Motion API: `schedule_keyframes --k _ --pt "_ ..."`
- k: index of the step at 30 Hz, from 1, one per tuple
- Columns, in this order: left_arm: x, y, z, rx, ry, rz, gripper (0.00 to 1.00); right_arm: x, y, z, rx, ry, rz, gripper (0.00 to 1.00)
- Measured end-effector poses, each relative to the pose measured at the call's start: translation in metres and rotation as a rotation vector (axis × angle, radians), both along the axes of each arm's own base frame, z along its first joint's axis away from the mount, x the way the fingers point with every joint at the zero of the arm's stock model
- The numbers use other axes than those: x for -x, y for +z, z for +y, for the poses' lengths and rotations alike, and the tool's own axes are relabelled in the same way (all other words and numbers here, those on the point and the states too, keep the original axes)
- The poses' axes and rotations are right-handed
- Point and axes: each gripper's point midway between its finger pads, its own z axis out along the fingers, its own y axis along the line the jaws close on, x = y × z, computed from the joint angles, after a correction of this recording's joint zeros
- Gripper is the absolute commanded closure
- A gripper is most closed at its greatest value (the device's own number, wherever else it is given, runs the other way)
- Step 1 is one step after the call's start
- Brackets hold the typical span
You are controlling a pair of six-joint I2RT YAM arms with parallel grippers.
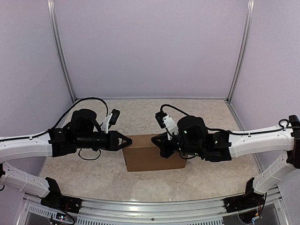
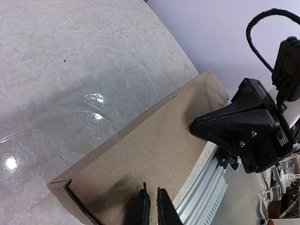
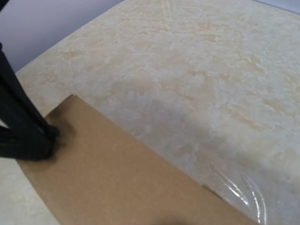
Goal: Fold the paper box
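Paper box (image 1: 152, 159) stands closed up as a squat rectangular block on the bench (image 1: 93, 173), squarely between the 2 arms. Judging from that, the folding looks nearly or wholly finished, with at most a last press or tuck of the lid and a release left to do. No loose panel or raised tab shows in any view. Its surface is plain brown cardboard, unmarked, the top flat and the front wall upright with crisp edges. At the box's left end, the left end effector (image 1: 127, 142) points in at the upper edge. In its own wrist view its fingers (image 2: 142, 208) lie over the top panel, parted by only a sliver and gripping nothing. The right end effector (image 1: 154, 138) is fully closed on nothing, its tip at about the middle of the box's top. Smallest detail: a tucked flap edge (image 2: 70, 187) shows as a dark seam at the box's left corner.
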Motion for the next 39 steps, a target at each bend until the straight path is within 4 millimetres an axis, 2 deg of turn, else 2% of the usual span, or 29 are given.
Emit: schedule_keyframes --k 6,10,17,18,22,26,29,36,37,39 --pt "0.002 0.008 0.000 -0.025 -0.014 -0.010 0.69 0.007 0.005 -0.008 -0.010 0.000 0.016 1.00" --pt "0.001 0.018 0.008 -0.068 -0.001 -0.037 0.54 0.014 0.014 -0.019 -0.003 0.013 0.029 1.00" --pt "-0.011 0.058 0.018 -0.077 0.038 -0.147 0.06 0.033 0.051 -0.041 -0.056 0.063 0.009 1.00" --pt "-0.013 0.062 0.020 -0.076 0.045 -0.163 0.02 0.036 0.054 -0.044 -0.059 0.075 0.003 1.00" --pt "-0.026 0.072 0.033 -0.066 0.091 -0.203 0.01 0.048 0.049 -0.061 -0.042 0.104 0.004 1.00" --pt "-0.053 0.074 0.050 -0.059 0.163 -0.195 0.01 0.058 0.024 -0.079 0.002 0.113 0.036 1.00" --pt "-0.065 0.070 0.050 -0.073 0.181 -0.182 0.03 0.066 0.001 -0.089 0.054 0.114 0.071 1.00" --pt "-0.086 0.061 0.033 -0.124 0.173 -0.127 0.17 0.071 -0.060 -0.118 0.153 0.022 0.161 1.00" --pt "-0.088 0.056 0.032 -0.140 0.173 -0.111 0.21 0.070 -0.069 -0.123 0.167 -0.002 0.171 1.00" --pt "-0.091 0.041 0.030 -0.176 0.171 -0.077 0.35 0.067 -0.079 -0.129 0.185 -0.041 0.180 1.00"
